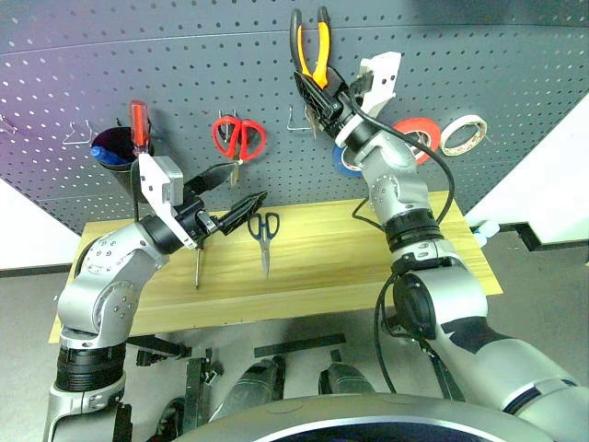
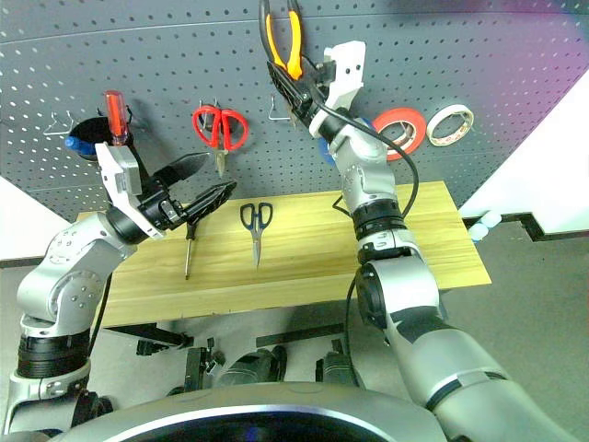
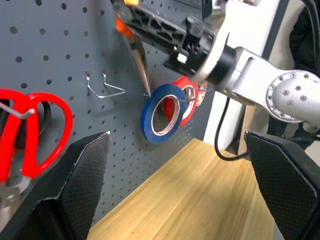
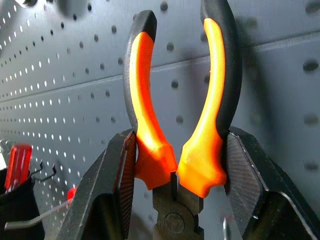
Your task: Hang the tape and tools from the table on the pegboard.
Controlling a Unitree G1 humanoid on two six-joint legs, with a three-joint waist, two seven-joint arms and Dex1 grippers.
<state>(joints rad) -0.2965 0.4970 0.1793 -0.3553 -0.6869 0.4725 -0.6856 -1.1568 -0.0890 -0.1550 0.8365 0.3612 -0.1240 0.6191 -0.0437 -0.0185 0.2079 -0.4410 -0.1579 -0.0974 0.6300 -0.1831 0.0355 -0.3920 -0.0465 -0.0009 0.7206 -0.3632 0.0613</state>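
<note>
Left hand (image 1: 241, 208) hovers over the bench's (image 1: 313, 267) left part with its two black fingers spread wide and nothing between them, pointing toward the middle of the pegboard (image 1: 184, 83). Just below its fingertips, the small screwdriver (image 1: 198, 267) lies on the wood, and the dark-handled scissors (image 1: 264, 235) lie just beside it to the right, blades toward the front edge. Both have their long axes running roughly front to back, and this arm is clearly the nearer one to them.

On the board behind, from the left, a dark cup (image 1: 115, 152) holds a red-handled screwdriver (image 1: 138, 124), then red scissors (image 1: 239, 138) hang on a hook, then a bare wire hook (image 3: 105, 87) stands free.

Further right, the right hand (image 1: 313, 87) is raised against the board, clamped on the pliers (image 1: 311, 46) just above their joint, orange-and-black handles pointing up. The free wire hook lies just below and to the left of the pliers, so I judge the coming move turns on bringing the handle loop onto a hook.

Blue tape (image 3: 160, 112) already hangs on a peg below that hand, with the red-orange roll (image 1: 416, 133) and the cream roll (image 1: 462, 133) beyond it.

No writing or brand is legible anywhere.
</note>
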